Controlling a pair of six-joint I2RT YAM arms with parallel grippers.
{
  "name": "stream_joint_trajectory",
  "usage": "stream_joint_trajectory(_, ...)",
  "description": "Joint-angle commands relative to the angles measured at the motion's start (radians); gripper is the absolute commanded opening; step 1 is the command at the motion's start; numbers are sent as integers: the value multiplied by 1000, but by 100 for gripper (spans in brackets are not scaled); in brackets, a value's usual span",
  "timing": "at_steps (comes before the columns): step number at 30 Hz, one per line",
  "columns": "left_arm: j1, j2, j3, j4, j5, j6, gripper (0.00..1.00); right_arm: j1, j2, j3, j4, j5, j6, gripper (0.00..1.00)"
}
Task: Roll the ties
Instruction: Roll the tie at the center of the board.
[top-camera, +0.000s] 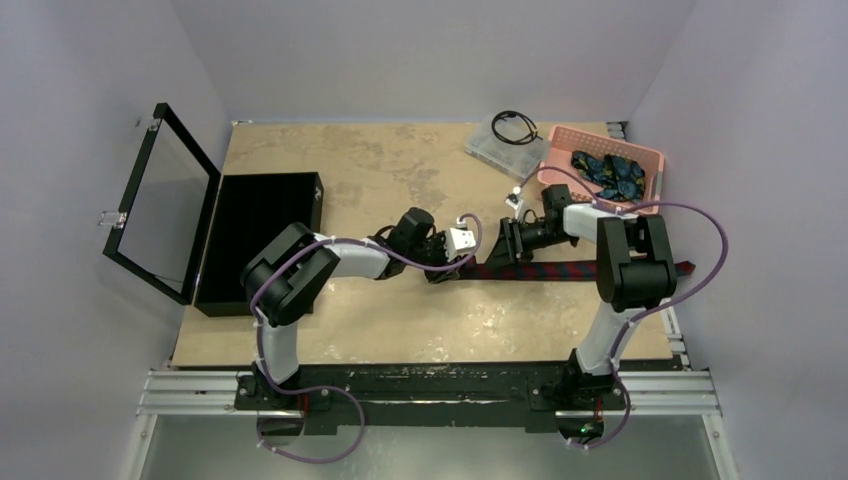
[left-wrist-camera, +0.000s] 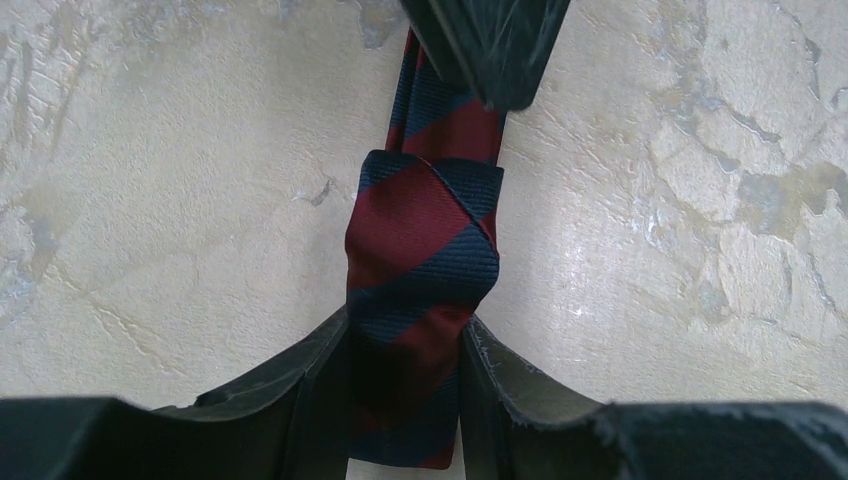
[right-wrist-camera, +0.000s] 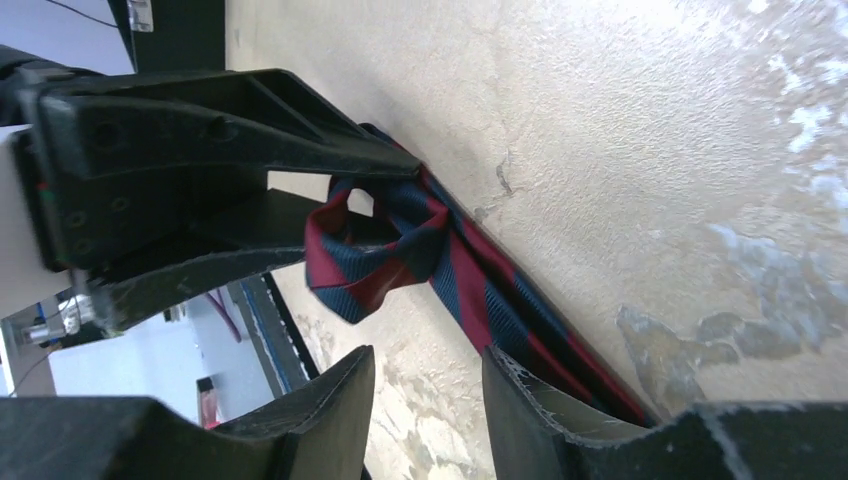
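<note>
The maroon tie with navy stripes (top-camera: 560, 270) lies flat across the table toward the right edge. Its left end is folded into a small loose roll (left-wrist-camera: 425, 235). My left gripper (top-camera: 442, 267) is part open around that rolled end, with the cloth between its fingers (left-wrist-camera: 400, 400). My right gripper (top-camera: 507, 244) is open and empty just right of the roll, low over the tie. In the right wrist view the tie (right-wrist-camera: 480, 290) runs past the right finger, outside the gap (right-wrist-camera: 430, 410). The dark blue and teal ties (top-camera: 607, 172) lie in the pink basket (top-camera: 650, 155).
An open black case (top-camera: 262, 215) with its glass lid raised stands at the left. A clear plastic box (top-camera: 490, 150) with a coiled black cable (top-camera: 514, 127) on it sits at the back, next to the basket. Purple cables loop around both arms.
</note>
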Motion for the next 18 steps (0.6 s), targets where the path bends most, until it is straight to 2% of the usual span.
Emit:
stream_joint_trajectory(1,2,17,36,-77,-37,42,37,-11,-83,45,-124,-32,-101,47)
stream_joint_trajectory(8,-1,28,65,-108,-40,51,37,25,-95,21,-9,-79,39,52)
stream_joint_trajectory(13,0,29,70,-116,-41,52,37,67,-73,13,97,-56,134,52)
stream_joint_trajectory(18,0,30,73,-120,-39,54,37,76,-26,33,124,-46,149,50)
